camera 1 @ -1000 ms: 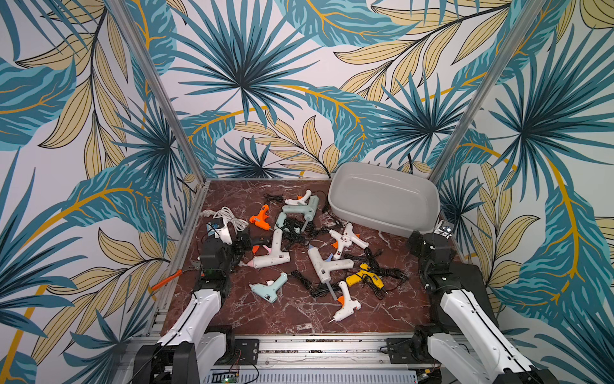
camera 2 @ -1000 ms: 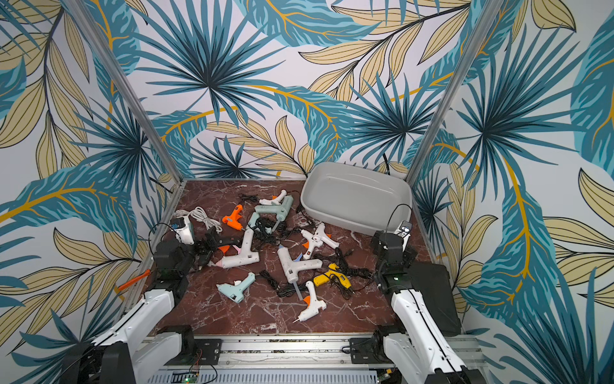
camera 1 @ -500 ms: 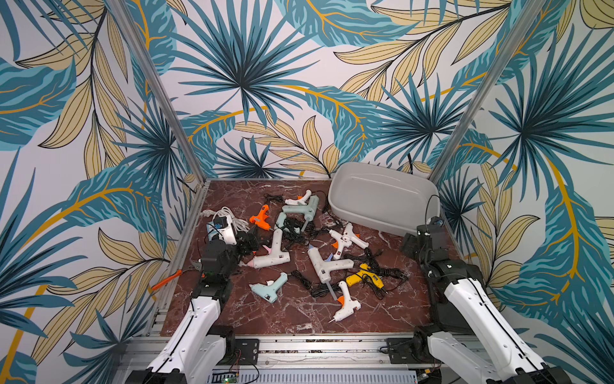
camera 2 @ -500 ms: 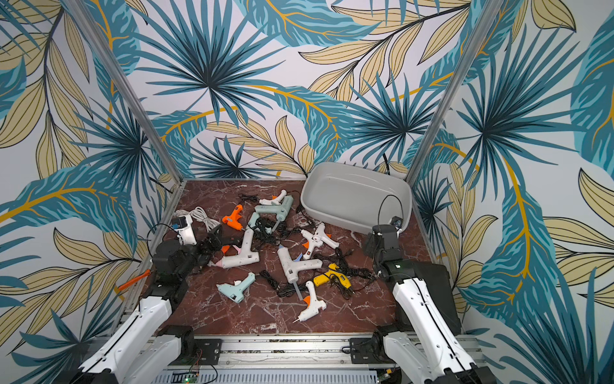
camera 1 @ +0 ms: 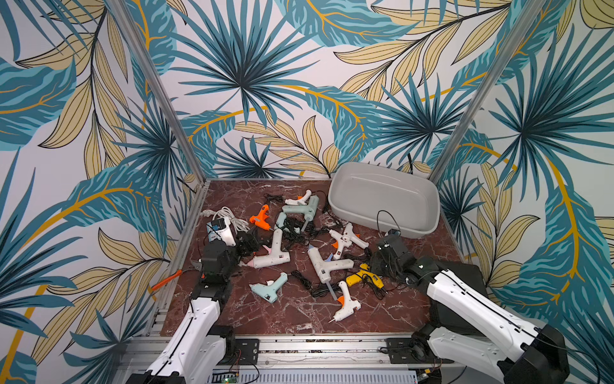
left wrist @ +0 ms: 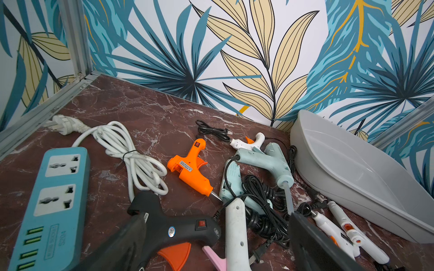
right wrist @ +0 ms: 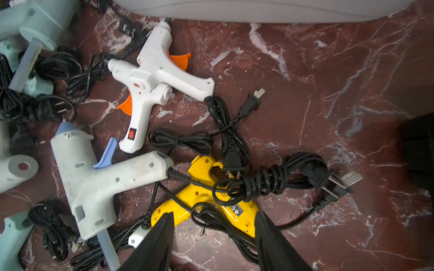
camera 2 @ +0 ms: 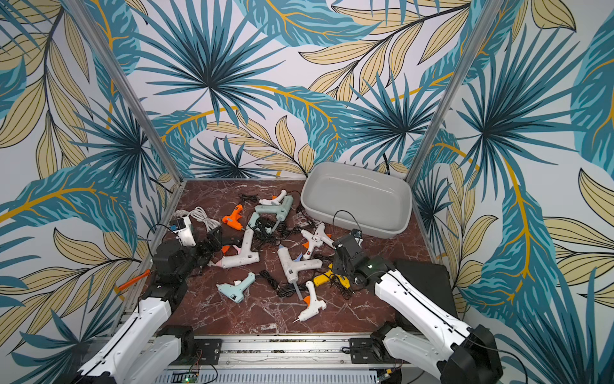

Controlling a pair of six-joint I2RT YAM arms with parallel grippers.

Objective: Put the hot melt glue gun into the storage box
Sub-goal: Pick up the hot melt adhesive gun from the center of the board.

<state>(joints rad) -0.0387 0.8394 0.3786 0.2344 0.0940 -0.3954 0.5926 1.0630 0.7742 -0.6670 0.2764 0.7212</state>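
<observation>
- Right wrist view: the right gripper [right wrist: 213, 215] has its jaws parted to either side of the yellow glue gun [right wrist: 185, 204]. The gun's body fills the gap. Whether they already bear on it cannot be told.
- Axis: in both top views the yellow body reads as lying roughly along the 9-to-3 o'clock line. Black cords [right wrist: 265, 183] cross it, so this is a judgement only.
- Position: the gun lies on the desk [camera 1: 282, 319] at about 4 o'clock from centre. The storage box [camera 1: 355, 216] stands empty at the desk's 1 o'clock, near 12 o'clock from the gun and apart from it.
- Nearer arm: the right. The left gripper [left wrist: 218, 225] is at 9 o'clock, jaws released wide with a black glue gun [left wrist: 178, 232] between them, well apart from the yellow one.
- Count: twelve glue guns on the desk and none in the box: six white, three mint, one orange, one black, one yellow.
- Also one storage box, one power strip [left wrist: 58, 187] and one flat black case [camera 1: 465, 276].
</observation>
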